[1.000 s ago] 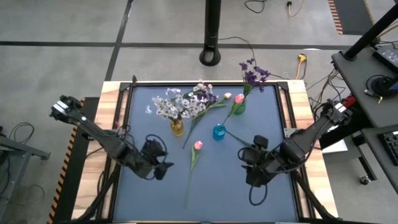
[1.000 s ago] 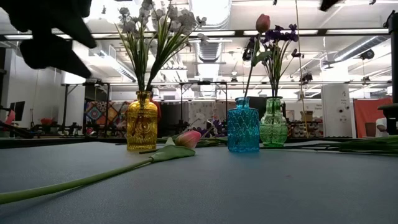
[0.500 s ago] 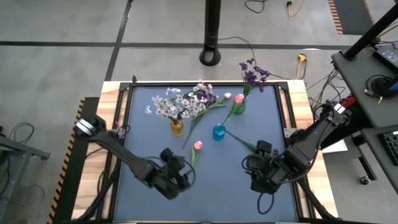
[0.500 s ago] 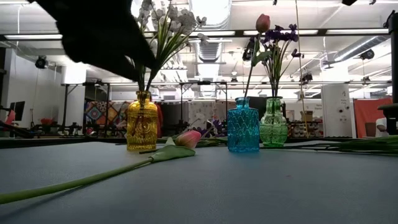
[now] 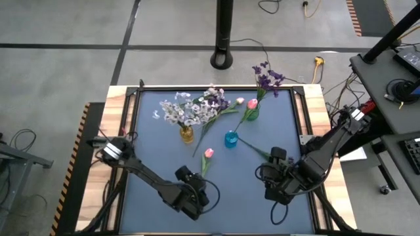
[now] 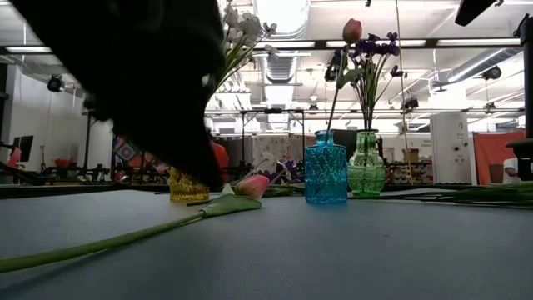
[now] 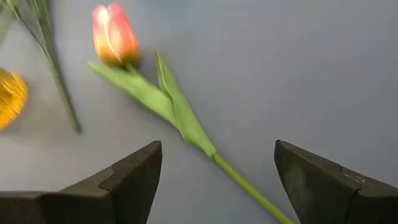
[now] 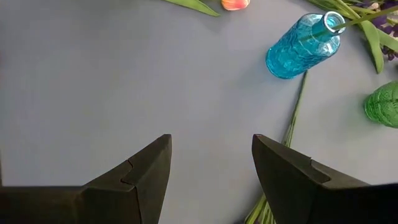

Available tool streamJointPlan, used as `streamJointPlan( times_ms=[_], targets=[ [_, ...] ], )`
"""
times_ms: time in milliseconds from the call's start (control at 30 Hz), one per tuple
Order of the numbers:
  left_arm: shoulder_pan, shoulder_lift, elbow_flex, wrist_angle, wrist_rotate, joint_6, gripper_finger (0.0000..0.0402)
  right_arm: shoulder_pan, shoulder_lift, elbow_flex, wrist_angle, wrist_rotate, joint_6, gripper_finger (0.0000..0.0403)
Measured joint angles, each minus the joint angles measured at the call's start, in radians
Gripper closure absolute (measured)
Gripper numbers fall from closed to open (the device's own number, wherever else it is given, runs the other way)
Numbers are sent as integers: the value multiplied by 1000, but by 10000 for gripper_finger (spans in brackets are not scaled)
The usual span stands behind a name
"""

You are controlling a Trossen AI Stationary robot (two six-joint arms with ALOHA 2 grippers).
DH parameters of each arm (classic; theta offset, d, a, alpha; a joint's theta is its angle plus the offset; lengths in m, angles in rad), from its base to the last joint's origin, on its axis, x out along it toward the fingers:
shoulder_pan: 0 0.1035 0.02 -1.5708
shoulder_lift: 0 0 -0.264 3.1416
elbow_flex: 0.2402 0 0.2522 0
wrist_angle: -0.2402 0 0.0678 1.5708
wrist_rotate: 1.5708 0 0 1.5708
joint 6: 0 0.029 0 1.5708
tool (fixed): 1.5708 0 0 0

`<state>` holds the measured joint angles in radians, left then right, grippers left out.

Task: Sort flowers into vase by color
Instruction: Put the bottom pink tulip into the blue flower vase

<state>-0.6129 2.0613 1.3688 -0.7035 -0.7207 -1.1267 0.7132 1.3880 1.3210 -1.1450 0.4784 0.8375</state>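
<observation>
The left pincer hangs over the near middle of the blue desk, jaws spread wide and empty, straddling the green stem of a loose pink tulip in its wrist view. The flower lies flat on the desk, its long axis running near to far — bud at the far end pointing towards the vases, stem trailing back to the near edge. To take it well, the pincer should probably drop straight down across the stem, below the leaf, and close crosswise so the stalk does not roll or slip out. Beyond the bud, left to right, stand a yellow vase packed with pale sprays, a blue vase holding a pink tulip, and a green vase with purple blossoms. Another green stem lies flat just right of the blue vase. The right pincer waits over the desk's near right — jaws parted, nothing between them.
</observation>
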Motion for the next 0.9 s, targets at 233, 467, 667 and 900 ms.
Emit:
streamJointPlan(
  times_ms=[233, 467, 667, 900],
  targets=[
    [-1, 70, 7, 2, 37, -79, 164, 0, 1, -4, 5, 21, 0, 186],
    [-7, 80, 9, -66, 59, -159, 258, 0, 1, -4, 6, 21, 0, 186],
    [-12, 80, 7, -105, 69, -186, 343, 0, 1, -7, 7, 21, 0, 186],
    [-11, 68, 14, -147, 90, -120, 397, 0, 1, -7, 7, 21, 0, 186]
  ],
)
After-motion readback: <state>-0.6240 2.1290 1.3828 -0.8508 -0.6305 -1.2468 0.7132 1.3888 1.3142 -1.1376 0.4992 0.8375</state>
